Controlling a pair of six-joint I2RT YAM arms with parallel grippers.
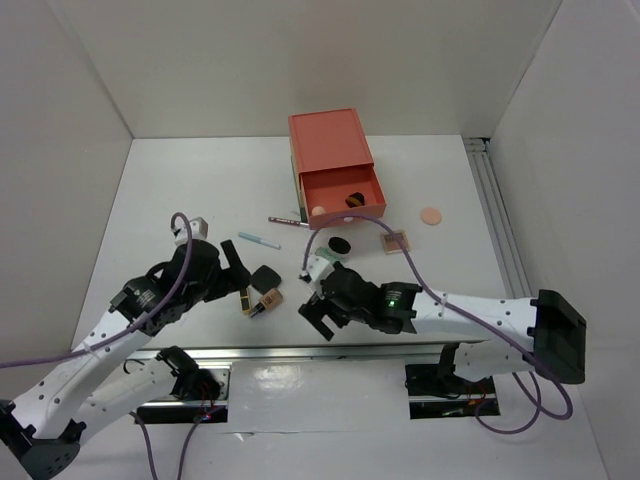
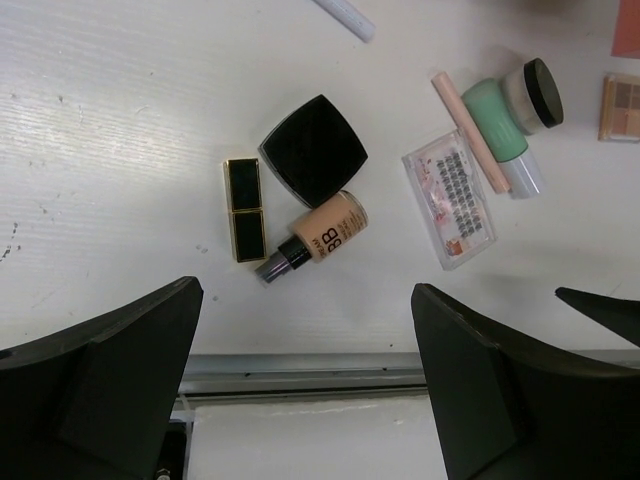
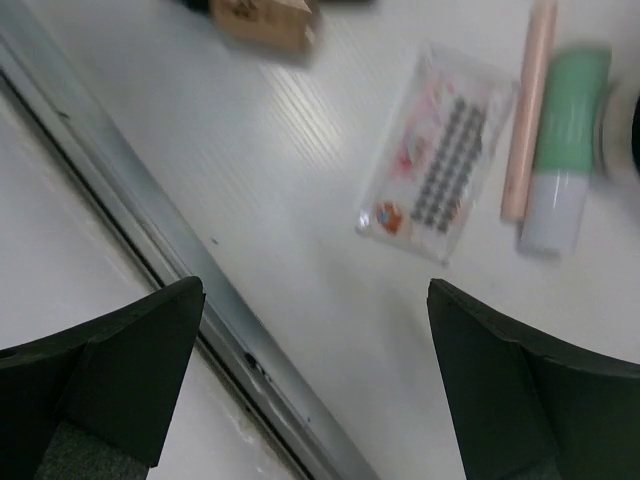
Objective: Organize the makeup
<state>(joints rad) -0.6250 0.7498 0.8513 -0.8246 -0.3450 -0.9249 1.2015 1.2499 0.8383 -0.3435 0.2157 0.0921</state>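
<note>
The makeup lies loose on the white table [image 1: 180, 180], most of it in a band just beyond the two arms. Nearest the front rail, the left jaws hang spread wide and empty above three pieces. These are a gold-black lipstick [image 2: 245, 209], a beige foundation bottle [image 2: 318, 232] marked BB and a black square compact [image 2: 313, 150]. The bottle's end touches the compact's edge and the lipstick lies just beside both.

To their right, the right jaws are also spread wide and hold nothing, poised over a clear lash case [image 3: 438, 165]. Just past the case, a peach stick [image 3: 527, 110] lies against a mint tube [image 3: 565, 130], and a round black pot [image 2: 533, 95] sits at the tube's far end.

Farther out are a pink palette [image 1: 396, 241] right of the pot, a pale blue pen [image 1: 259, 240] to the left, and a dark pencil [image 1: 288, 221] near the box's front corner. A round peach sponge [image 1: 431, 216] lies alone, well to the right.

At the back stands the coral drawer box [image 1: 330, 140] with its top drawer [image 1: 335, 185] pulled open. Inside are a pale sponge [image 1: 318, 211] and a dark-and-yellow item [image 1: 355, 199] too small to tell.
</note>
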